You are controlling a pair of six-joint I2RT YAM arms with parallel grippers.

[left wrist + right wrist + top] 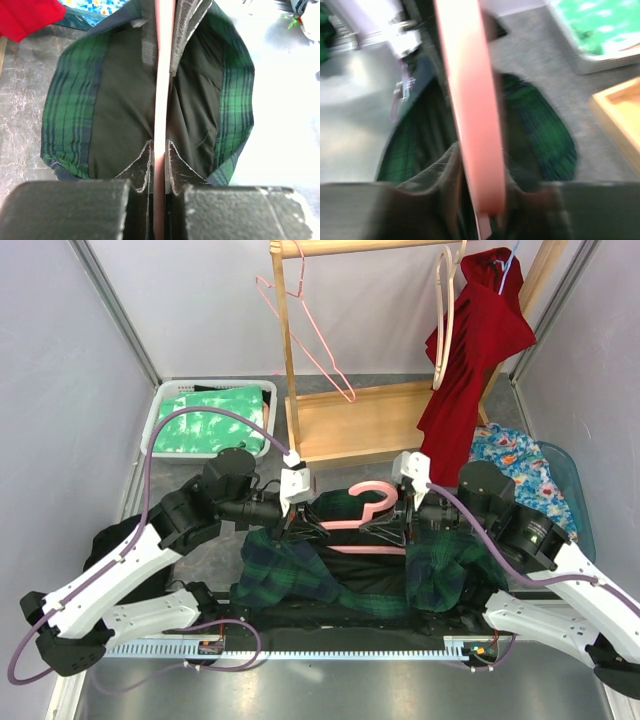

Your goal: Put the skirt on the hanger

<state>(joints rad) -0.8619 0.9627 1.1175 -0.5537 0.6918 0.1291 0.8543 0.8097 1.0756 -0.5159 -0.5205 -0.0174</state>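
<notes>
Over the middle of the worktop [212, 556], the top camera shows a pink hanger [362, 512] held in the air over a green plaid skirt [300, 575], which spreads in a crumpled band beneath it and out to both sides. The left end effector [296, 512] sits at the hanger's left end and the right end effector [410, 512] by its hook, both over the cloth. Behind them stands a wooden rack [345, 420] with a red garment [470, 360] hanging from it. A white basket [160, 415] holding green cloth sits at the far left, and a blue bin [578, 500] with flowered cloth at the far right.

From the left wrist, the left end effector [160, 150] is clamped on the pink hanger [162, 75], one finger tight against each side of the bar. The bar runs straight away from the camera across the plaid skirt [70, 110], whose dark lining lies open on either side between green checked borders.

From the right wrist the picture is blurred. The pink hanger [470, 100] passes between the fingers of the right end effector [480, 160], which flank it closely. Whether they press on it or stand slightly off cannot be told. The plaid skirt [540, 130] lies under the bar, with grey worktop beyond it.
</notes>
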